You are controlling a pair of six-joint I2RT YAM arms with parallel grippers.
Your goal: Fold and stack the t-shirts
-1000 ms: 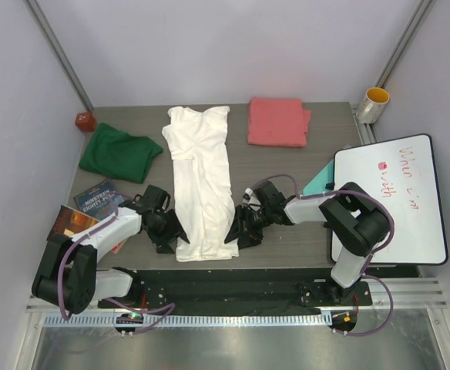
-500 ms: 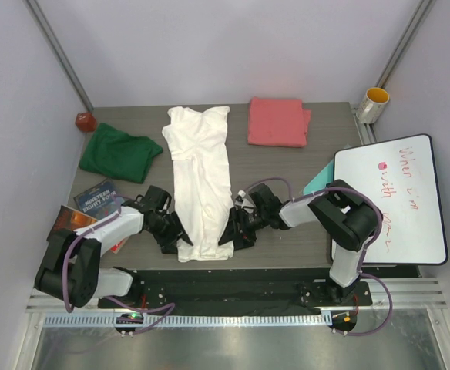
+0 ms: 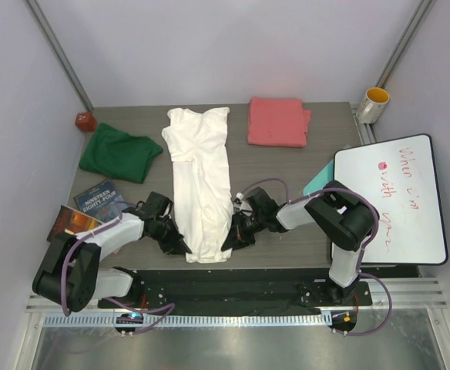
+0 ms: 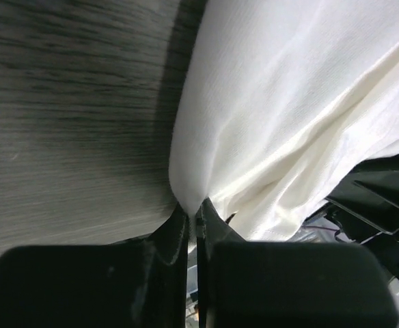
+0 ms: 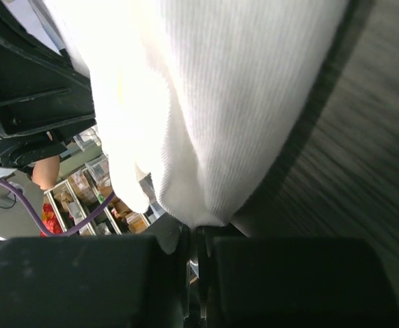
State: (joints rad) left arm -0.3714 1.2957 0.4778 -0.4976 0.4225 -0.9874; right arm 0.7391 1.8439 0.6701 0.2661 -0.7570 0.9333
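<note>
The white t-shirt (image 3: 202,181) is lying lengthwise on the counter (image 3: 275,166). The left pincer (image 3: 180,247) is clamping its near left hem corner, and the right pincer (image 3: 229,242) is clamping the near right corner.

white t-shirt (image 4: 288,89) soft fine-ribbed cloth (faint sheen on folds); table (image 4: 63,102) matt, wood-grained

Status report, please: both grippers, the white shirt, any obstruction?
Left gripper shut on long white cloth t-shirt, near corner. Right gripper shut on the other. Nothing lying on shirt.
</note>
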